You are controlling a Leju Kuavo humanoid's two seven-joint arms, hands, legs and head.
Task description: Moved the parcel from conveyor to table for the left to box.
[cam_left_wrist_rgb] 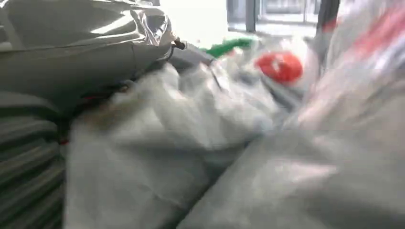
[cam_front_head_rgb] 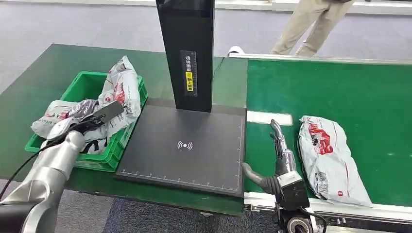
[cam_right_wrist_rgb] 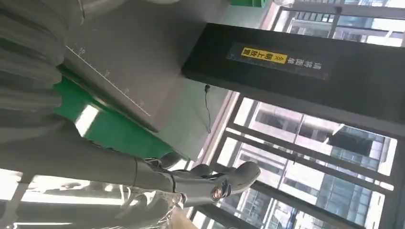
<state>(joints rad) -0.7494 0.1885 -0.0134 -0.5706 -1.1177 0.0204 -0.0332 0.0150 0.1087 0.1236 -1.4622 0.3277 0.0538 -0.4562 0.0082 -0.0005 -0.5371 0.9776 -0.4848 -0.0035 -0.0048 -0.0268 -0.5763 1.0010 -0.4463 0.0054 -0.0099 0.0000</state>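
Observation:
A grey plastic parcel [cam_front_head_rgb: 330,158] with red print lies on the green conveyor belt [cam_front_head_rgb: 340,92] at the right. My right hand [cam_front_head_rgb: 281,145] stands just left of it, fingers straight and thumb spread, holding nothing; the wrist view shows its fingers [cam_right_wrist_rgb: 200,183] apart beside crinkled plastic. At the left a green box [cam_front_head_rgb: 92,82] holds several grey parcels [cam_front_head_rgb: 119,92]. My left hand [cam_front_head_rgb: 92,120] is down among them, and its wrist view is a blur of grey plastic [cam_left_wrist_rgb: 191,143], so its grip cannot be made out.
A black scan pad [cam_front_head_rgb: 184,145] lies on the green table [cam_front_head_rgb: 43,68] between box and conveyor, with a tall black post [cam_front_head_rgb: 187,53] at its back. A person's legs [cam_front_head_rgb: 311,24] stand beyond the conveyor. The conveyor's metal rail [cam_front_head_rgb: 340,208] runs along the near edge.

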